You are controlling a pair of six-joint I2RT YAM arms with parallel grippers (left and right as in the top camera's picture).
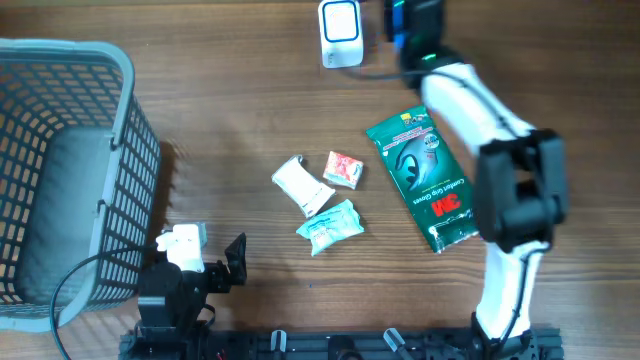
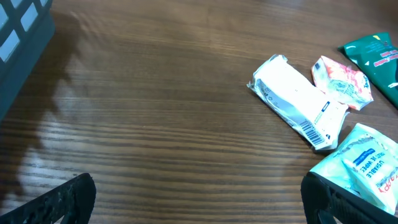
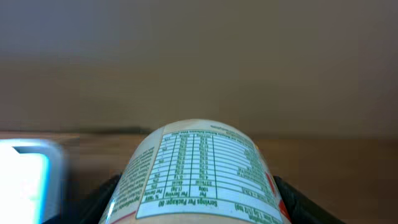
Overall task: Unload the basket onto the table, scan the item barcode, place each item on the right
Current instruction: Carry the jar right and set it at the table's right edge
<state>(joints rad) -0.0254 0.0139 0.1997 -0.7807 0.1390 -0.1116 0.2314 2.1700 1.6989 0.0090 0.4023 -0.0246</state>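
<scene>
Gripping a round container [image 3: 199, 168] with a nutrition table printed on its side, the right fingers [image 3: 293, 200] clamp it from both flanks, one dark finger showing at each side of the label. The container is in the air above the far edge of the counter [image 1: 230, 100], just beside the white scanner [image 1: 341, 33], whose pale face blurs in at the left of the right wrist view. Whether a barcode faces the scanner cannot be told. The left fingers [image 2: 59, 202] stand wide with nothing between them, low over bare wood near the grey basket [image 1: 125, 150]. Mid-counter lie a white packet [image 1: 303, 186], a small orange packet [image 1: 343, 169] just beside it, a teal wipes pack [image 1: 330, 226] and a green glove package [image 1: 425, 175].
</scene>
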